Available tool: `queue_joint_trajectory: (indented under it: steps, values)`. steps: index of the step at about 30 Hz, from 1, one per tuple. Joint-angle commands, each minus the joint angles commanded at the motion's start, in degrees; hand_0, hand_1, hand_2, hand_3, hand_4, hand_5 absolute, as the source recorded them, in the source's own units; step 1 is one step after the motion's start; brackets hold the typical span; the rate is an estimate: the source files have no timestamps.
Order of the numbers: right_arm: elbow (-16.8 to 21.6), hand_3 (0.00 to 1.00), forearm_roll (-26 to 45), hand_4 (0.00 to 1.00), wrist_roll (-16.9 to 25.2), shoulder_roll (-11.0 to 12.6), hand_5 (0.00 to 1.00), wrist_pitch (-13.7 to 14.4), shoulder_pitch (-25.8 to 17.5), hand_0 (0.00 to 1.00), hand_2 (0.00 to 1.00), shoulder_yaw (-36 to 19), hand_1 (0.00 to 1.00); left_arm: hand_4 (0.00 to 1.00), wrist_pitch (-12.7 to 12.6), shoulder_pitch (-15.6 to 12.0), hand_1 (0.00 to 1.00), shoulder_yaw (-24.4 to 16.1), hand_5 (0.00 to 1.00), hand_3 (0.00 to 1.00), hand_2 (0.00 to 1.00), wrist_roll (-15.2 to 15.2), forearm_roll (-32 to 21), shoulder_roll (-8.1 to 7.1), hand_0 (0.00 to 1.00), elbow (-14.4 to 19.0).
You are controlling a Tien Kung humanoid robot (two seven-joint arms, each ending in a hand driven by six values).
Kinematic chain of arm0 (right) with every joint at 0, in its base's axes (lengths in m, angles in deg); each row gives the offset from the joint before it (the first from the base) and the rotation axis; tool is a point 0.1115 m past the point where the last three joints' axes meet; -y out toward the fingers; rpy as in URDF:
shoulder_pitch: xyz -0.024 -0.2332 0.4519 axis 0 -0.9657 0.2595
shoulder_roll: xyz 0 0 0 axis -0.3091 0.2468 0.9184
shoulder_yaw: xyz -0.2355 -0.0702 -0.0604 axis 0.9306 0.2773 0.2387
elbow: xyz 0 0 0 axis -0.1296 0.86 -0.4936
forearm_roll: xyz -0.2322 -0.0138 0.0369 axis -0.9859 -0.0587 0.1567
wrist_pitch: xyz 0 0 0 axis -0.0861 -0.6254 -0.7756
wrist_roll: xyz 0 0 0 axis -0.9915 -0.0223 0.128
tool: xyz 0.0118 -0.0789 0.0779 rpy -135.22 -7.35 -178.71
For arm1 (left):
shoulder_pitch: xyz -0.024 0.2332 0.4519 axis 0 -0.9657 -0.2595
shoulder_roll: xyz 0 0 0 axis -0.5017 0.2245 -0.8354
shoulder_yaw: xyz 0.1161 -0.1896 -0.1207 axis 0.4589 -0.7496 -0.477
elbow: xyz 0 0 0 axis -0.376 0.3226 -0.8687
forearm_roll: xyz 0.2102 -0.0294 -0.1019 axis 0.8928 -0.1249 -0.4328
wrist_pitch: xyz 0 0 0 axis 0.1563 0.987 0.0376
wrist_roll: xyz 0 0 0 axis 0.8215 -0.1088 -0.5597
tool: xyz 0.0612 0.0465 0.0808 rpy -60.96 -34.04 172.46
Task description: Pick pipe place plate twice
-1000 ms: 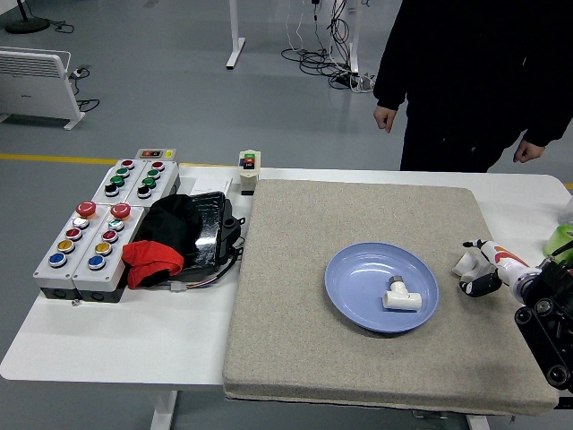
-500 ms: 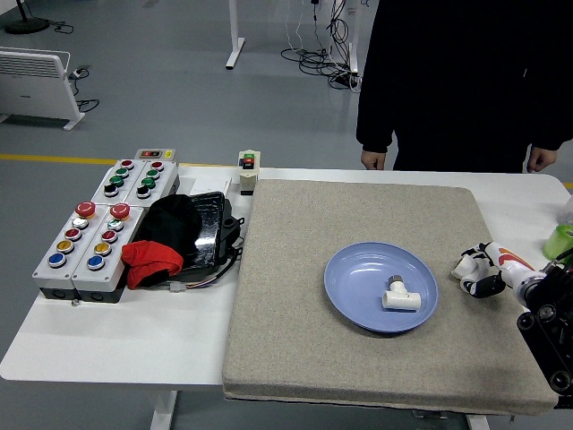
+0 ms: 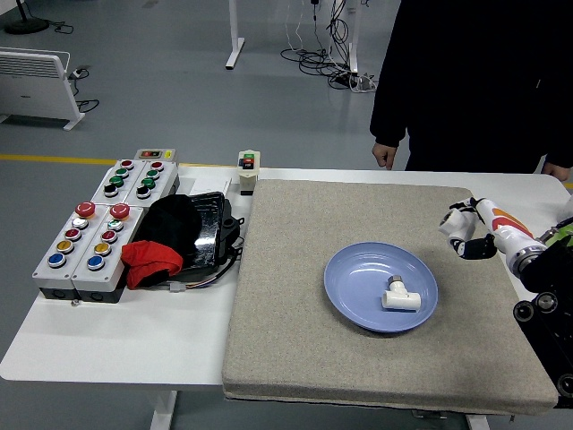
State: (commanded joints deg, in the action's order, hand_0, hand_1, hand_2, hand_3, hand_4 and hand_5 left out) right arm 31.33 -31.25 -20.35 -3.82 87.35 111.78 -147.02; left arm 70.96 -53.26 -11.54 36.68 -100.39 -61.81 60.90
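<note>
A white T-shaped pipe piece (image 3: 400, 296) lies in the blue plate (image 3: 358, 269) on the grey mat. My right hand (image 3: 466, 231) hangs above the mat's right edge, up and to the right of the plate. Its fingers are curled around a second small white pipe piece (image 3: 454, 220), which shows plainly between the fingers. The left arm does not show.
A person in black stands at the far side, one hand (image 3: 385, 155) by the mat's back edge and the other (image 3: 560, 170) at the far right. Button boxes (image 3: 98, 228), a black case with red cloth (image 3: 179, 237) and a small switch box (image 3: 248, 170) sit on the left.
My right hand has risen from the mat's right edge and moved back, carrying the white piece. The person has shifted at the far side.
</note>
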Motion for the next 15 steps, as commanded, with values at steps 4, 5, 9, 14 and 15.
queue_joint_trajectory:
  steps: [4,5,9,14,15]
  values:
    - [3.69,0.713,-0.10,0.553,-1.64,-0.49,0.185,-0.72,-0.29,0.431,0.533,2.30,0.520,0.292,-0.11,0.28,0.682,-0.12,0.998,0.631,0.703,-0.08,-0.44,0.56,0.696,-0.61]
    - [4.74,0.713,-0.06,0.553,-1.84,-0.70,0.185,-0.79,-0.35,0.431,0.533,3.28,0.520,0.292,-0.07,0.21,0.682,-0.38,0.998,0.631,0.703,-0.02,-0.50,0.60,0.696,-0.66]
    - [6.36,0.746,0.53,0.553,-2.13,-1.38,0.194,-1.44,-0.01,0.653,0.620,5.90,0.647,0.292,0.04,0.15,0.682,-0.87,0.998,0.630,0.702,-0.05,-0.25,0.57,0.696,-0.66]
    - [5.33,0.815,1.22,0.555,-2.85,-3.18,0.194,-2.06,1.32,0.743,0.692,10.03,0.699,0.291,0.13,0.00,0.679,-0.94,0.998,0.631,0.702,-0.07,-0.10,0.43,0.697,-0.47]
    - [4.69,0.815,1.36,0.555,-3.19,-3.51,0.194,-2.20,1.61,0.743,0.692,10.79,0.699,0.291,0.13,-0.03,0.679,-0.93,0.998,0.631,0.702,-0.08,-0.04,0.38,0.697,-0.43]
